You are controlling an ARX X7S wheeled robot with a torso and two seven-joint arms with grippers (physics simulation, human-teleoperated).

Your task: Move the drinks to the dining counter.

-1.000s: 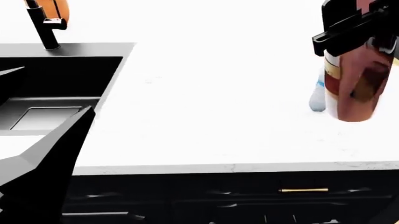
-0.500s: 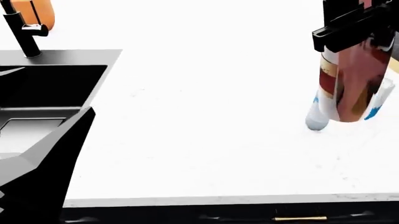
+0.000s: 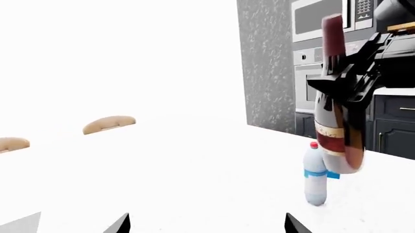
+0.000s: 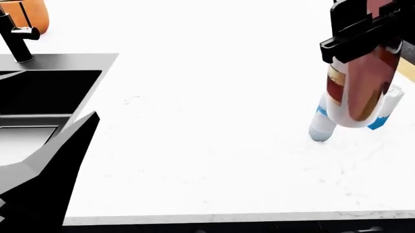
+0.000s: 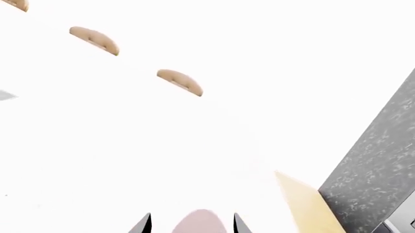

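Note:
My right gripper [image 4: 360,30] is shut on the tall dark-red wine bottle [image 4: 360,82], holding it tilted a little above the white dining counter [image 4: 207,145] at its right side. In the right wrist view the bottle's pale top [image 5: 199,221] sits between the right gripper [image 5: 192,224] jaws. Just behind it a clear water bottle [image 4: 321,124] with a red cap [image 3: 314,144] stands upright. A white-and-blue carton [image 4: 388,109] peeks out past the wine bottle. My left gripper [image 3: 206,226] is open and empty, low over the counter; its black arm [image 4: 45,174] fills the lower left.
A black inset sink [image 4: 45,92] and faucet [image 4: 14,41] lie at the left, an orange object [image 4: 29,13] beyond them. Wooden stool tops [image 3: 109,124] line the far side. A grey wall with ovens and dark cabinets [image 3: 395,121] stands past the counter's end.
The head view has moved forward over the counter; the sink and faucet slid left, and the counter's front edge dropped lower. The wine bottle stays gripped; the carton has come into sight behind it.

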